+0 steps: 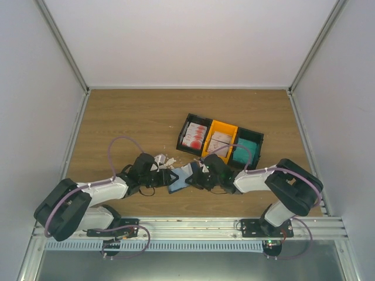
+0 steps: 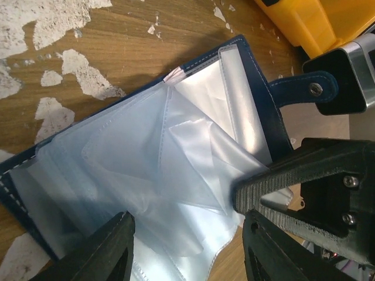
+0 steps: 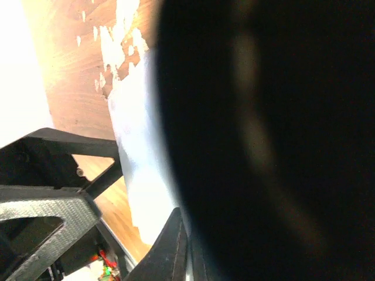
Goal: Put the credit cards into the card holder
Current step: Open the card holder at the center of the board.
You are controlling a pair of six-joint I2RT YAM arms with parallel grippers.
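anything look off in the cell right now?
Yes. White flecks litter the table beside the open card holder, whose clear sleeves sit crumpled and fanned askew. The right wrist view is mostly blocked by a dark blurred shape.

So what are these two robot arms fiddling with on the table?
Both arms are working on a dark blue card holder lying open on the table, its clear sleeves fanned out. The right gripper seems to pinch a sleeve edge, while the left gripper sits open over the sleeves. The credit cards are in the trays behind, and neither gripper visibly holds a card.
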